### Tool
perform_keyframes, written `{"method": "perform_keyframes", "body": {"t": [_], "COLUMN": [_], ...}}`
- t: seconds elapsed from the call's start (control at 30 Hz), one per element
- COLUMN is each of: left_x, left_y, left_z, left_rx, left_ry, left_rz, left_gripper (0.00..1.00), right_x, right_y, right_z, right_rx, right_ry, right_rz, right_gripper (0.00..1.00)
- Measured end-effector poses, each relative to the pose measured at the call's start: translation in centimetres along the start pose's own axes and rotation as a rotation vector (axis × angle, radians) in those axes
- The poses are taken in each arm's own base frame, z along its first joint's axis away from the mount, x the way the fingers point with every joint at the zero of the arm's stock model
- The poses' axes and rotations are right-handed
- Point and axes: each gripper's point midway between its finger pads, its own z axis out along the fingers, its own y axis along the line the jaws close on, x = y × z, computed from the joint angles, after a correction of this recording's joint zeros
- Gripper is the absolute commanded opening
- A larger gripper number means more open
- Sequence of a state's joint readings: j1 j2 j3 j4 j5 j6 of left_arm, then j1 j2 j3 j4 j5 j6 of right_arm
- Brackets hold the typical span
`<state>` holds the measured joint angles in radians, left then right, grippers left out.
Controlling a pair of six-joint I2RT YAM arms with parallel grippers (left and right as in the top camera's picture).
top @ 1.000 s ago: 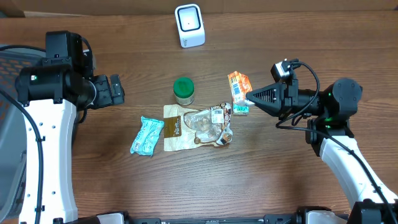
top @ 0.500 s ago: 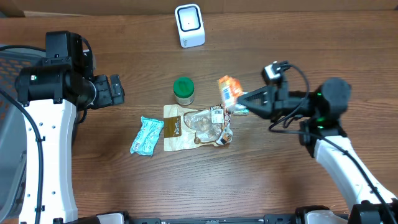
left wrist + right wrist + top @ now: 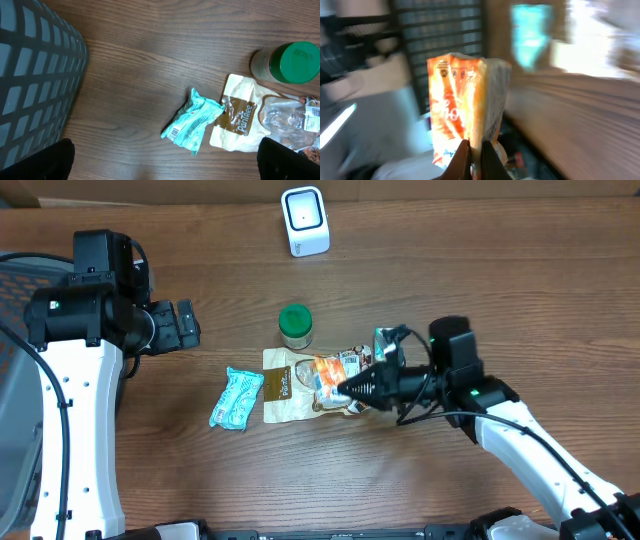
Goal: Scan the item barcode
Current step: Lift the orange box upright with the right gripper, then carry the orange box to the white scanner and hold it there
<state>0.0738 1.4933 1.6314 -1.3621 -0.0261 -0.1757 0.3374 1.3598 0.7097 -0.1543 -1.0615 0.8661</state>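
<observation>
Shut tight, the right pincer (image 3: 346, 388) grips an orange snack packet (image 3: 325, 370). Its two fingers (image 3: 462, 159) pinch the packet's lower edge, and the rest of the packet stands out past the tips. From overhead we see the pincer and packet hanging over a small heap of goods in the middle of the wooden surface (image 3: 480, 270). The clear window of a tan pouch, with a white label, lies right beneath the tips. Just past the tips, on the robot's left, lies the rest of the pouch (image 3: 280, 385), and further out the same way a teal packet (image 3: 236, 398) lies beside the pouch. A jar (image 3: 294, 325) with a green lid stands upright near the pincer, on the far side of the heap. The white scanner (image 3: 304, 220) stands well apart from the pincer, close to the far edge of the surface.

The right wrist view is badly smeared. We can make out orange and white print on the packet, but we cannot tell where its barcode sits.

The left pincer (image 3: 186, 326) stands wide open with nothing between its fingers, well apart from the heap. Its own camera looks down on the teal packet, which lies ahead of the open fingers. The pouch and jar are off to one side, and a grey mesh basket (image 3: 35, 65) is on the other.
</observation>
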Motion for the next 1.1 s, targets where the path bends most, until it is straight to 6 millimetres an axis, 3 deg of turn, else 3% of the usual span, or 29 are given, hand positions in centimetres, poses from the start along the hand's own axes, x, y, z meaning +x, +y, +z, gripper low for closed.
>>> {"method": "perform_keyframes", "body": {"t": [0.1, 0.2, 0.3, 0.4, 0.47, 0.6, 0.7, 0.8, 1.0, 1.1], "left_x": [0.0, 0.0, 0.0, 0.0, 0.0, 0.0, 0.0, 0.0, 0.0, 0.0], "left_y": [0.0, 0.0, 0.0, 0.0, 0.0, 0.0, 0.0, 0.0, 0.0, 0.0], "left_z": [0.0, 0.0, 0.0, 0.0, 0.0, 0.0, 0.0, 0.0, 0.0, 0.0], "left_rx": [0.0, 0.0, 0.0, 0.0, -0.001, -0.001, 0.0, 0.0, 0.0, 0.0], "left_ry": [0.0, 0.0, 0.0, 0.0, -0.001, -0.001, 0.0, -0.001, 0.001, 0.0], "left_rz": [0.0, 0.0, 0.0, 0.0, 0.0, 0.0, 0.0, 0.0, 0.0, 0.0], "left_gripper": [1.0, 1.0, 1.0, 0.99, 1.0, 1.0, 1.0, 1.0, 1.0, 1.0], "right_x": [0.5, 0.1, -2.0, -5.1, -7.7, -13.4, -18.0, -21.7, -27.4, -29.5], "right_y": [-3.1, -3.8, -1.6, 2.4, 5.2, 8.9, 10.2, 9.8, 9.4, 10.3], "right_z": [0.4, -0.3, -1.9, -3.5, -4.4, -5.2, -4.8, -3.6, 1.0, 2.1], "right_rx": [0.19, 0.368, 0.523, 0.61, 0.663, 0.753, 0.812, 0.9, 1.015, 1.037], "right_ry": [-0.03, -0.071, -0.154, -0.261, -0.351, -0.543, -0.684, -0.785, -0.91, -0.983], "right_rz": [0.057, 0.049, -0.041, -0.168, -0.261, -0.418, -0.545, -0.663, -0.975, -1.136], "right_gripper": [0.04, 0.04, 0.04, 0.04, 0.04, 0.04, 0.04, 0.04, 0.04, 0.04]}}
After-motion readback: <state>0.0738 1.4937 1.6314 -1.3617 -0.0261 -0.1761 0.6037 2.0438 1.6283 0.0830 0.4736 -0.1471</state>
